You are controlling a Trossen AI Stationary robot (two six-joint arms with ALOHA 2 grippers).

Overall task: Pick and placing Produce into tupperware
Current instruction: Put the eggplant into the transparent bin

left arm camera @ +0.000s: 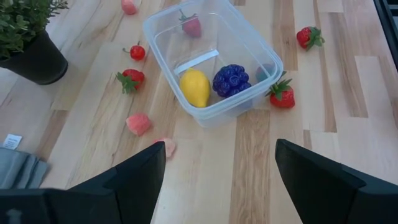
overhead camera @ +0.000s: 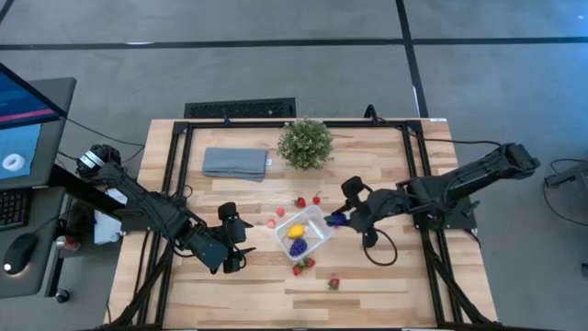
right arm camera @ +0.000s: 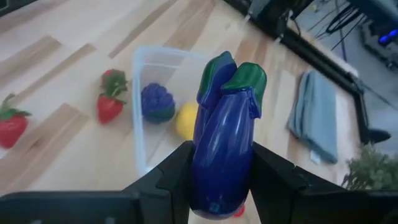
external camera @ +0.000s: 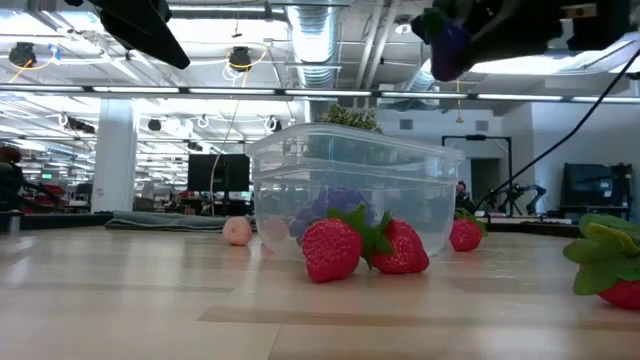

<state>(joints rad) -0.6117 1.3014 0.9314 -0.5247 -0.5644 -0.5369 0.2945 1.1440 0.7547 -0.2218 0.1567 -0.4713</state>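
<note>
The right gripper [overhead camera: 338,221], pinching a purple toy eggplant [right arm camera: 224,149], hangs just beside the tupperware [overhead camera: 315,219]; next it should carry over the rim and release, while the left gripper [overhead camera: 237,241] waits spread.

A clear tupperware [external camera: 350,190] stands on a wooden table [external camera: 150,290], with a dark purple piece [external camera: 335,205] showing dimly through its wall. Two red strawberries [external camera: 365,247] lie touching just in front of it (green leaves between them). A small pink piece [external camera: 237,231] sits behind, to the left. Above the box's right side, a gripper [external camera: 455,40] holds a purple piece.
</note>
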